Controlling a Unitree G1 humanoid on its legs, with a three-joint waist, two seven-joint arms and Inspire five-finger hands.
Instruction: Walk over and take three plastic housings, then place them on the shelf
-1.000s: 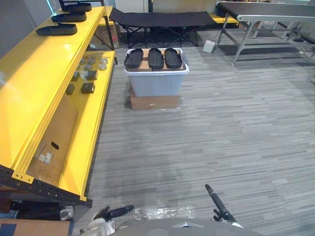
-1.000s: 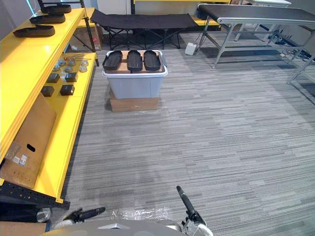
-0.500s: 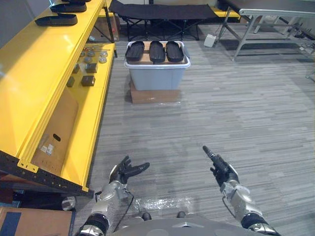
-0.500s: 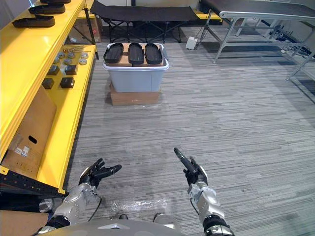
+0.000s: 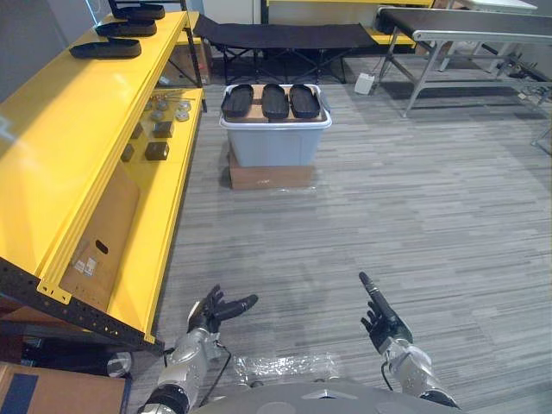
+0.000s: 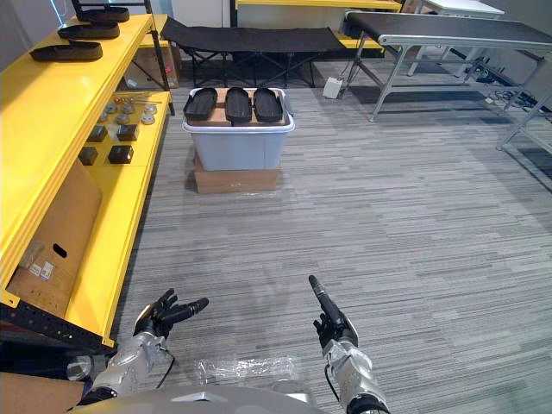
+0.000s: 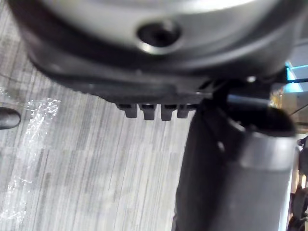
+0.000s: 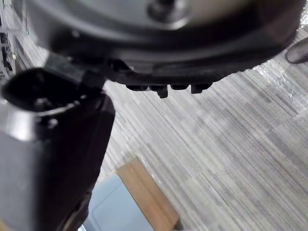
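Note:
Three black oval plastic housings [image 5: 274, 101] lie side by side on cardboard atop a grey bin [image 5: 274, 145] across the floor ahead. Three more black housings [image 5: 107, 49] rest on the top of the yellow shelf [image 5: 78, 147] at my left. My left hand [image 5: 211, 310] hovers low in front of me with its fingers spread, open and holding nothing. Level with it is my right hand [image 5: 379, 315], whose straight fingers point forward, open and also holding nothing. Both hands are far from the bin.
A brown cardboard box [image 5: 270, 176] sits under the bin. The shelf's lower level holds small dark parts [image 5: 156, 151] and a cardboard sheet [image 5: 103, 237]. A black folding cot [image 5: 285, 36] and a metal-legged table [image 5: 466, 30] stand behind. Clear plastic film [image 5: 285, 366] lies on the floor near me.
The whole picture has shifted with the camera. Both hands rose from the bottom edge into fuller view over the second and remain open; the bin and housings have not moved.

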